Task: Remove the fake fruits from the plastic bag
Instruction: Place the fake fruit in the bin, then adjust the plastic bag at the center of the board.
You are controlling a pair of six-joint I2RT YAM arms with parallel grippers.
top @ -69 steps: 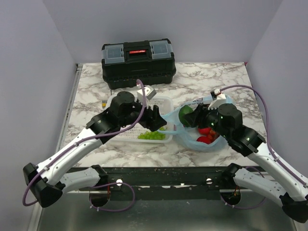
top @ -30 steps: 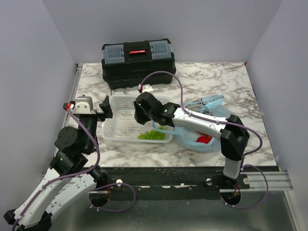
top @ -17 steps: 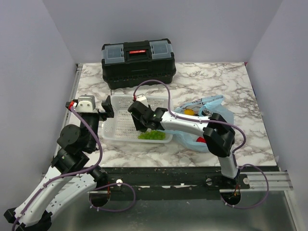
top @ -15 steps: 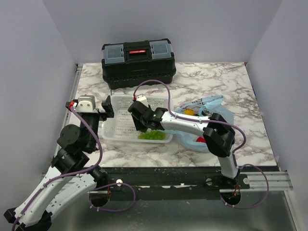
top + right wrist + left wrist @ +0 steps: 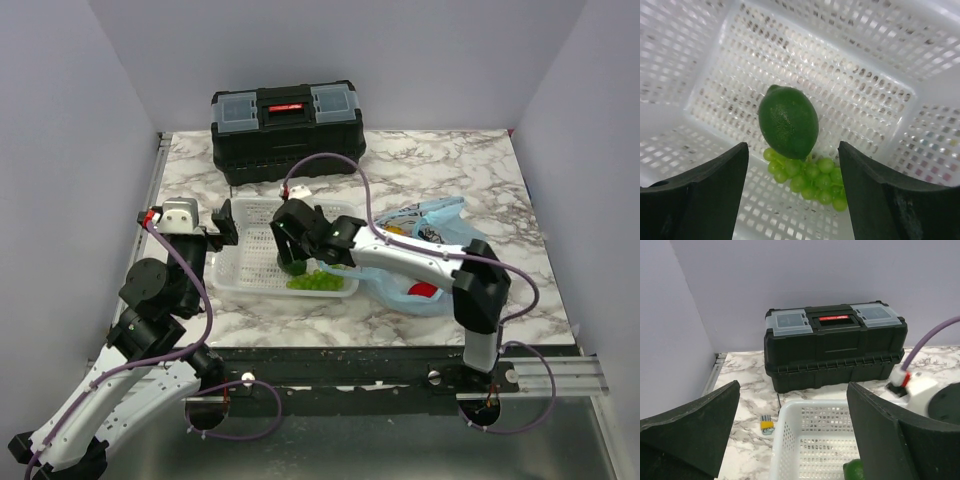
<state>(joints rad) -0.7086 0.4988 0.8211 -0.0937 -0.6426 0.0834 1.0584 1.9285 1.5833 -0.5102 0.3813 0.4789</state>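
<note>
Green fruit (image 5: 788,128) loose in basket (image 5: 880,95), touching grapes (image 5: 810,175), under right gripper (image 5: 791,150), spread wide. Left gripper (image 5: 792,385) wide too, near left edge of counter (image 5: 440,160). Bag (image 5: 432,212) toward right edge.

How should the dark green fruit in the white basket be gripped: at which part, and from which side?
Probably across its narrower middle, straight down from above. The dark green fruit is egg-shaped and lies on its side on the floor of the white basket, whose walls hinder a sideways approach. One end touches the pale green grapes, so avoid the ends.
</note>
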